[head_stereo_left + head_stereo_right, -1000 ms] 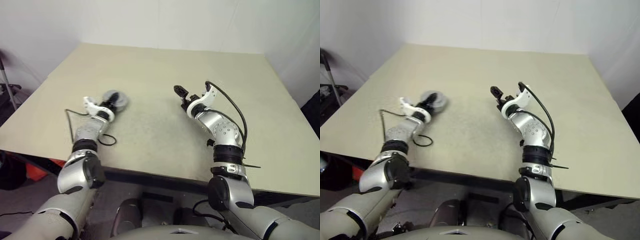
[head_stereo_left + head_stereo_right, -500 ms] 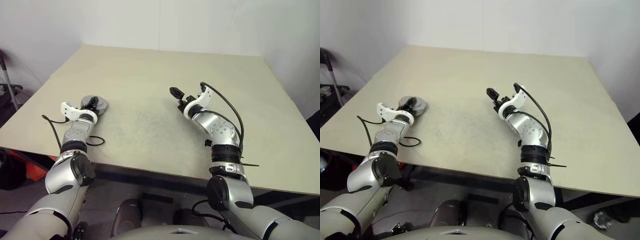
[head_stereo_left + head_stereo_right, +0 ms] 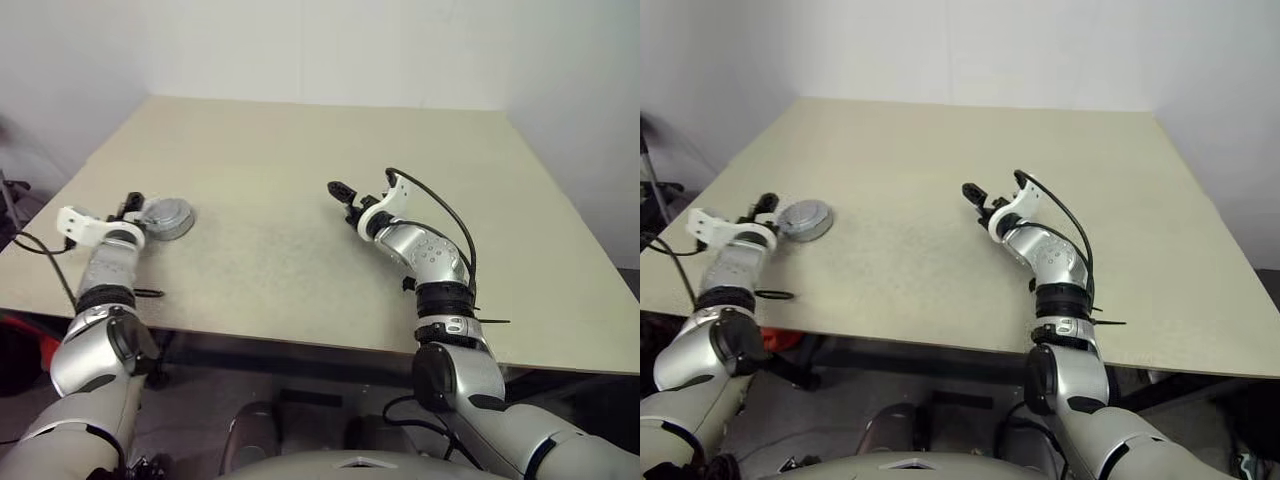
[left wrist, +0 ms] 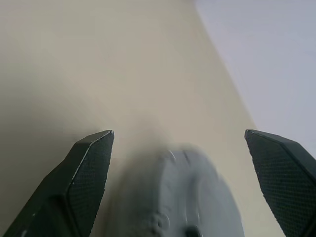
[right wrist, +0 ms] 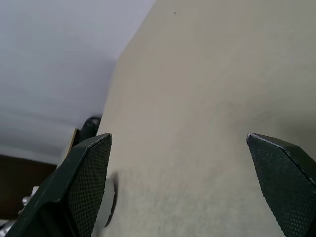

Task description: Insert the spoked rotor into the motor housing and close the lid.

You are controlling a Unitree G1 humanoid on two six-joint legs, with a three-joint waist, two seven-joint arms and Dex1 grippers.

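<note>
Left eye view: a beige desk (image 3: 300, 150) stretches toward a white wall, with the robot's two arms reaching over its near edge. Near the desk's left edge sits the motor housing (image 3: 166, 216), a short round silver-grey cup with the lid (image 3: 805, 214), a flat dull-grey disc, lying on top of it. Whether the spoked rotor sits inside cannot be told, since the top is covered.

The left gripper (image 3: 132, 206) is just beside the housing on its left, pointing forward along the desk edge. In the left wrist view its black fingers (image 4: 91, 173) stand far apart, jaws wide, with the grey round top of the housing (image 4: 173, 197) blurred between them and close to the camera. The fingers do not press on the housing, and bare desk shows past each fingertip.

The right gripper (image 3: 343, 198) hangs above the middle of the desk, well apart from the housing, angled forward and toward the robot's left. A black cable (image 3: 440, 215) loops from its white wrist mount back along the silver forearm. In the right wrist view its fingers (image 5: 89, 177) are also spread, jaws wide and holding nothing, with bare desk surface between them and the wall beyond. A second thin black cable (image 3: 40, 250) trails from the left wrist off the desk's near left edge.
</note>
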